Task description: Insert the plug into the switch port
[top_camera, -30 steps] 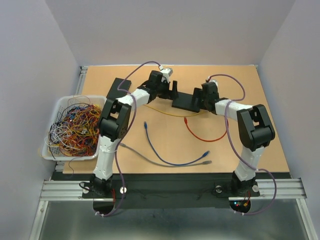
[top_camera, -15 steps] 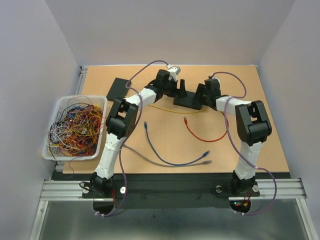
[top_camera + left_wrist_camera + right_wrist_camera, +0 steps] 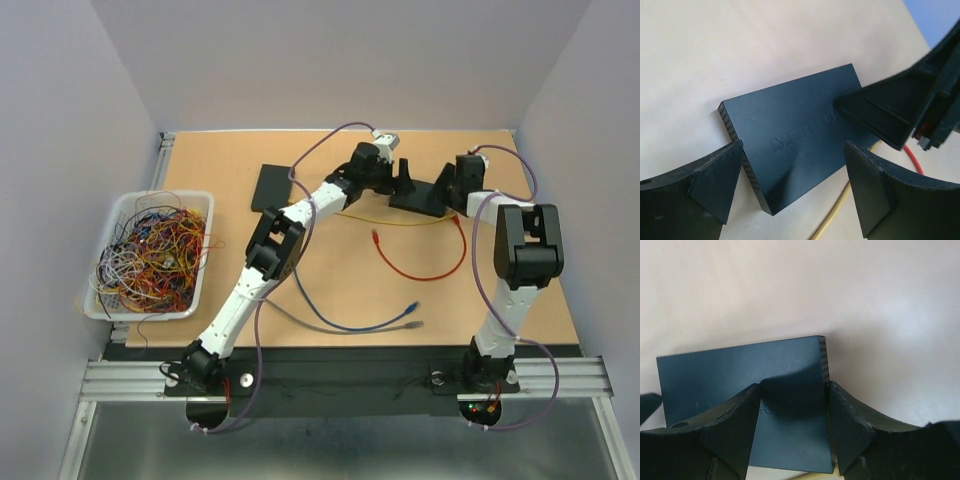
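Left end effector (image 3: 794,147) gapes wide — right end effector (image 3: 794,387) narrower.

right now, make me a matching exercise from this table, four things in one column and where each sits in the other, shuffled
Things:
1. switch
2. bin
3. red cable
4. blue cable

Places:
A. far left, full of tangled wires
B. middle, curving along toward the near edge
C. far side, right of centre
D. looped just in front of the switch

Pairs: 1-C, 2-A, 3-D, 4-B
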You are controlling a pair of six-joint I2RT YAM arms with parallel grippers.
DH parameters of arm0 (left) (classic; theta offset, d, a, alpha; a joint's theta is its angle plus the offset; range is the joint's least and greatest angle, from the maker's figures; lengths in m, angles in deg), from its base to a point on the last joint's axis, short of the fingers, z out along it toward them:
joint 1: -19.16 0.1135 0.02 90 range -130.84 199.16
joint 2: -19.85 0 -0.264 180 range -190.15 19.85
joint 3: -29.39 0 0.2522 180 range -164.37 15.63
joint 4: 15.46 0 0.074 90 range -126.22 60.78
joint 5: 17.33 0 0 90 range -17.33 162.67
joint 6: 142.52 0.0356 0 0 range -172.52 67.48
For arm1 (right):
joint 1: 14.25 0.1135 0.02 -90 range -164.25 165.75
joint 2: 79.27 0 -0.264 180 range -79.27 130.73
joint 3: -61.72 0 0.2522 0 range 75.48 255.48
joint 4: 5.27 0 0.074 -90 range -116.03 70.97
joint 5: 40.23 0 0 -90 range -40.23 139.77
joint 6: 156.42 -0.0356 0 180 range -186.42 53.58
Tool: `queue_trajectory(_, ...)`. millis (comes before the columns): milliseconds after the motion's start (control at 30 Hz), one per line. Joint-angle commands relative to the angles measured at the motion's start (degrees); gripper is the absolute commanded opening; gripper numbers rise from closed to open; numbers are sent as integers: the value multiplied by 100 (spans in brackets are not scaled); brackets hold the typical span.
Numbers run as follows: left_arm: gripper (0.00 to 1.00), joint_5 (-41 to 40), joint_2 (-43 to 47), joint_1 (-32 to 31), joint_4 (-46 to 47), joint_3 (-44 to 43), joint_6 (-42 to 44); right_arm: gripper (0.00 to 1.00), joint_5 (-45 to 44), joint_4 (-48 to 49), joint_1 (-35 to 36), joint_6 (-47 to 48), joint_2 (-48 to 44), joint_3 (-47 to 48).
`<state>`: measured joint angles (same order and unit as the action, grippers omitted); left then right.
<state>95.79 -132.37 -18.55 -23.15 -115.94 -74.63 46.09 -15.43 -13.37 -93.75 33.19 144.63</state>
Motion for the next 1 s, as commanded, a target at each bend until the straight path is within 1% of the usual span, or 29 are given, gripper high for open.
queue_trajectory(0,92,231,113,-456,290,-397,-382,60,761,-44,-44,44,38,-77)
queue_trajectory(33,92,124,175,-421,386,-283,-330,58,999,26,-45,0,143,-24)
queue_trajectory(67,93,10,228,-395,413,-82,-286,57,1488,236,-45,-9,205,-24)
queue_trajectory(133,93,-237,386,-290,500,122,-233,57,1825,387,-45,-131,502,151)
queue_trajectory(167,92,-255,412,-159,527,236,-259,55,2184,475,-36,-141,618,265)
queue_trajectory(200,93,-246,404,-62,553,263,-302,53,2301,484,-36,-193,767,388)
queue_trajectory(267,93,-176,352,132,571,194,-434,52,2398,484,-36,-325,1100,740)
queue_trajectory(333,93,0,202,185,554,44,-452,52,2311,458,-27,-386,1277,968)
queue_trajectory(467,93,184,-88,142,527,-482,-408,53,1759,283,-62,-361,1585,1408)
queue_trajectory(567,95,299,-316,63,650,-729,-513,54,1678,177,-185,-404,1796,1698)
queue_trajectory(733,96,264,-606,-113,966,-1020,-882,54,1477,-60,-404,-404,2261,2357)
queue_trajectory(833,97,229,-668,-140,1151,-1011,-1102,54,1467,-254,-615,-571,2507,2778)
queue_trajectory(867,97,220,-660,-140,1151,-1020,-1094,54,1345,-332,-703,-606,2543,2867)
queue_trajectory(933,97,185,-564,-140,1055,-950,-1015,53,1326,-333,-774,-633,2570,2973)
queue_trajectory(967,97,133,-450,-131,1011,-706,-815,53,1318,-499,-800,-598,2500,2991)
